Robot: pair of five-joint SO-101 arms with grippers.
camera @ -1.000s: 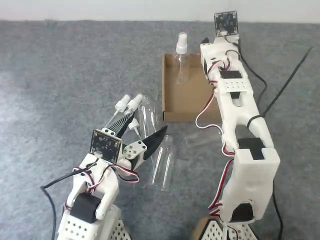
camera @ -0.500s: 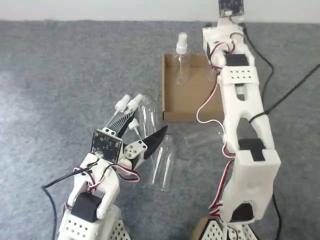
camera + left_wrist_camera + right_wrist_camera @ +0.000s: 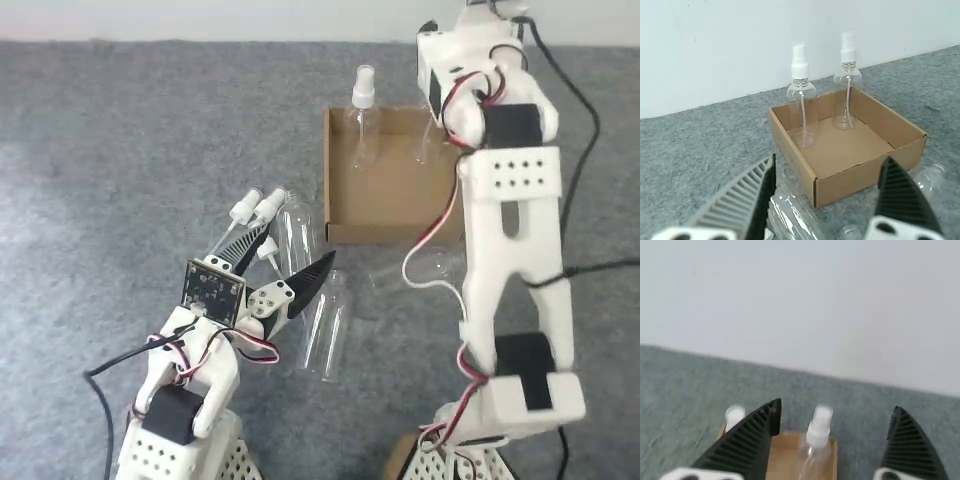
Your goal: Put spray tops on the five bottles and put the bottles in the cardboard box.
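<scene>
The cardboard box (image 3: 385, 215) (image 3: 867, 165) lies at the back of the table. Two clear bottles with white spray tops stand upright in it: one (image 3: 362, 118) (image 3: 801, 97) at its far left corner, the other (image 3: 846, 82) (image 3: 818, 432) beside it. My right gripper (image 3: 836, 410) hangs open above the second bottle, apart from it. My left gripper (image 3: 297, 245) (image 3: 829, 162) is open near the table's middle and holds nothing. Three bare bottles lie on the carpet (image 3: 296, 225) (image 3: 326, 322) (image 3: 425, 268). Three loose spray tops (image 3: 256, 207) lie by the left gripper's pale finger.
The right arm (image 3: 510, 200) stretches along the box's right side and hides that edge. Grey carpet (image 3: 120, 150) covers the table, with open room at the left. A white wall (image 3: 715, 45) stands behind the box.
The right arm has raised its wrist up and back, away from the bottle in the box. The left arm has kept still.
</scene>
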